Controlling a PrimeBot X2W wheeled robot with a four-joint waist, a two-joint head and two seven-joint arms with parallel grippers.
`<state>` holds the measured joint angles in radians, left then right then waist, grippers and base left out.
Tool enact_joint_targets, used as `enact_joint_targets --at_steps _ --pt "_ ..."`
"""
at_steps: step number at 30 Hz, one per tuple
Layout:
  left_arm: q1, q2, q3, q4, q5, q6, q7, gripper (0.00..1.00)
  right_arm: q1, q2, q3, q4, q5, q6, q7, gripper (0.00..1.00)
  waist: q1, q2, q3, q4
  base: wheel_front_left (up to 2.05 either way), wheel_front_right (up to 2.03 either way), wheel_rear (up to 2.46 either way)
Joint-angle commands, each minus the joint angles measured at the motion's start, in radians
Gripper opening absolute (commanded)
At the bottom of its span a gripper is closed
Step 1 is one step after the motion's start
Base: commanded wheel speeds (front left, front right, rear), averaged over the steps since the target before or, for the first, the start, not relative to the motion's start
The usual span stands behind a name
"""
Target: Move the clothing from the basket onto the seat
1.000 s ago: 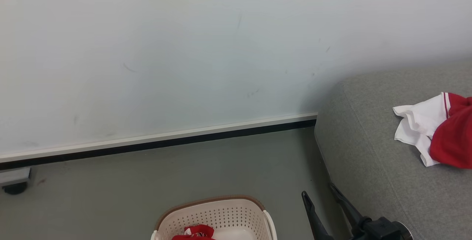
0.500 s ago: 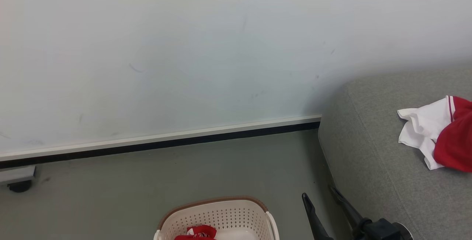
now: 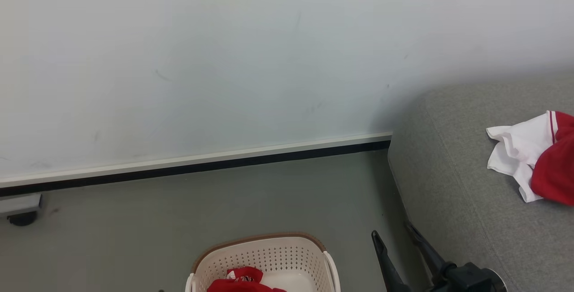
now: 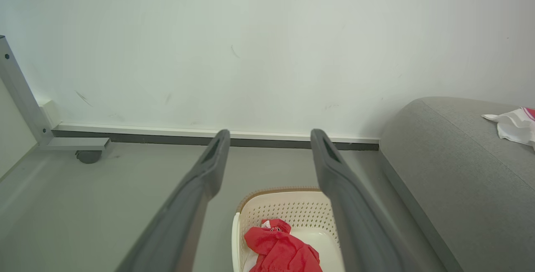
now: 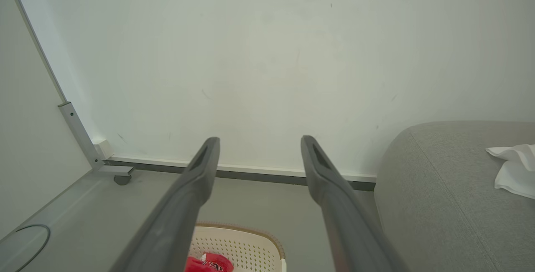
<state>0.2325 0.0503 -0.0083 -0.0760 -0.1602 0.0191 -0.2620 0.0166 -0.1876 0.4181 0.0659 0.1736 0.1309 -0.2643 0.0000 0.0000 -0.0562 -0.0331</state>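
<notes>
1. State of the jaws: the left jaws stand wide and empty, their two fingers (image 4: 196, 197) well apart in the left wrist view. The right jaws are equally wide and hold nothing, their fingers (image 5: 184, 205) spread in the right wrist view.
2. Position of the clothing: a crumpled red garment (image 4: 280, 249) lies inside the basket (image 3: 269, 258), which stands on the floor (image 3: 224, 202) near the wall (image 3: 224, 58). A red-and-white garment (image 3: 533, 157) already rests on the seat (image 3: 457, 184), to the robot's right of the basket.
3. Deciding relation: the red garment lies below and ahead of both pairs of jaws.
   - In the left wrist view it sits low between the two fingers, so the left jaws appear the better aligned and probably the nearer.
   - In the right wrist view it shows at the bottom edge beside one finger, off the centre line.
   - In the head view the right jaws rise between basket and seat.
   - The heap is bunched, with no clear long axis.
4. Hidden or uncertain:
   - Every view cuts off the near part of the basket at the bottom edge, so how much clothing remains cannot be told.
   - A small mark on the red fabric is illegible.
   - The garment on the seat is cut by the right edge.
</notes>
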Motion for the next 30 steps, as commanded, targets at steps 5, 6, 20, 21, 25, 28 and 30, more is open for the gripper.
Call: enact_joint_targets --at_steps 5,6,20,21,25,28,30 --pt "-0.038 0.000 -0.014 0.026 -0.010 -0.017 -0.003 1.00 -0.030 -0.003 -0.023 -0.009 -0.006 0.000 -0.001 1.00 0.0000 0.0000 0.035 -0.002 0.00 0.00 0.00" --pt "-0.043 0.000 -0.019 0.033 -0.015 -0.022 -0.003 1.00 -0.032 0.002 -0.031 -0.011 -0.004 0.000 -0.001 1.00 0.0000 0.0000 0.042 -0.002 0.00 0.00 0.00" --pt "-0.254 0.004 -0.085 0.187 0.057 -0.106 -0.003 1.00 -0.175 0.032 -0.118 -0.070 -0.023 0.000 -0.001 1.00 0.0000 0.0000 0.251 -0.013 0.00 0.00 0.00" --pt "-0.277 0.010 -0.090 0.198 0.074 -0.112 -0.004 1.00 -0.188 0.033 -0.124 -0.076 -0.025 0.000 -0.001 1.00 0.0000 0.0000 0.273 -0.015 0.00 0.00 0.00" --pt "-0.370 0.022 -0.119 0.260 0.114 -0.124 -0.003 1.00 -0.243 0.036 -0.154 -0.104 -0.035 0.000 -0.001 1.00 0.0000 0.0000 0.352 -0.019 0.00 0.00 0.00" --pt "-0.438 0.032 -0.146 0.320 0.135 -0.130 -0.003 1.00 -0.285 0.033 -0.164 -0.127 -0.043 0.000 -0.001 1.00 0.0000 0.0000 0.417 -0.028 0.00 0.00 0.00" --pt "-0.487 0.041 -0.163 0.373 0.140 -0.136 -0.004 1.00 -0.315 0.032 -0.167 -0.139 -0.047 0.000 -0.001 1.00 0.0000 0.0000 0.454 -0.036 0.00 0.00 0.00"
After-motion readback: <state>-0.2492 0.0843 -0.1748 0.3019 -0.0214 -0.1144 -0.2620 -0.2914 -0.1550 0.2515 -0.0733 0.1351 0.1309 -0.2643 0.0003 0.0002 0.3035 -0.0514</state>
